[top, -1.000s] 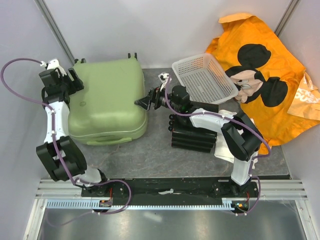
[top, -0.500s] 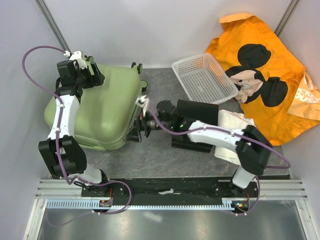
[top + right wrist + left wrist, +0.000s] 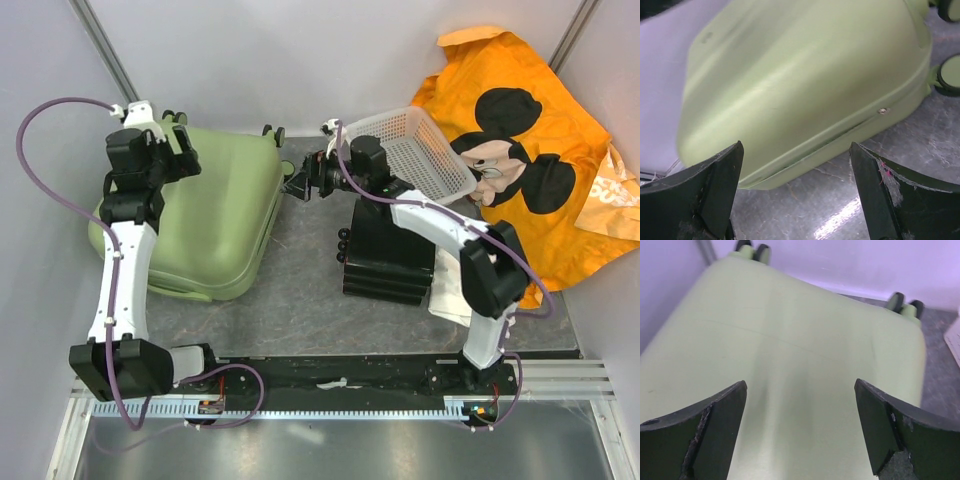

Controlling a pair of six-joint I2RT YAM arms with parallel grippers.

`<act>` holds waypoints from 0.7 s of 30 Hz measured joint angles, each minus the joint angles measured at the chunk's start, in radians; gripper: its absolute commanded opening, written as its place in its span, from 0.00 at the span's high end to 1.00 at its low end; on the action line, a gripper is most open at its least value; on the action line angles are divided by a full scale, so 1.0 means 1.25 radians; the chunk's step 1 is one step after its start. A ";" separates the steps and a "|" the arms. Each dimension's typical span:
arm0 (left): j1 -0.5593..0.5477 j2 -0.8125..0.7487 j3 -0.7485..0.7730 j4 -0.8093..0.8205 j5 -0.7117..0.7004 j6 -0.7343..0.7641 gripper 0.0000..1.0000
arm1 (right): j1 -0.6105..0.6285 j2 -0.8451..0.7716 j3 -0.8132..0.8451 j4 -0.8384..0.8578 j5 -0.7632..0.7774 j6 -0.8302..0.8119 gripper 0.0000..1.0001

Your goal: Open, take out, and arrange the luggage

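Now skewed and nudged leftward but with lid down, luggage [image 3: 205, 220] under the wide-open, empty left gripper [image 3: 185, 155], right gripper [image 3: 298, 186] likewise wide open and empty, drawn back off its right edge toward the white basket [image 3: 410, 155], opening seemingly not yet achieved.

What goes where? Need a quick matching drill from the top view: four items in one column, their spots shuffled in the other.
Items
1. luggage
2. white mesh basket
3. orange Mickey cloth
4. black box

Spots
A. far right corner, crumpled
B. left side of the table, shell closed
C. middle right, nearer the arm bases than the basket
D. back of the table, beside the cloth

Pairs: 1-B, 2-D, 3-A, 4-C
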 measured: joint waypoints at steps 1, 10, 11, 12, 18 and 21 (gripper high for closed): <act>0.009 -0.002 -0.001 0.000 -0.008 -0.003 0.04 | -0.009 0.030 0.018 -0.008 -0.007 0.003 0.06; 0.141 0.036 -0.079 0.025 0.052 -0.070 0.05 | -0.054 0.106 0.009 0.052 -0.018 0.082 0.07; 0.171 0.036 -0.100 0.041 0.085 -0.090 0.05 | -0.053 0.103 -0.003 0.065 -0.019 0.090 0.07; 0.193 0.035 -0.112 0.064 0.110 -0.103 0.05 | -0.052 0.102 -0.013 0.079 -0.019 0.100 0.07; 0.229 0.012 -0.142 0.104 0.154 -0.139 0.05 | -0.050 0.117 -0.006 0.122 -0.013 0.151 0.06; 0.208 -0.032 -0.171 0.099 0.128 -0.138 0.05 | -0.056 0.183 0.073 0.179 -0.004 0.208 0.07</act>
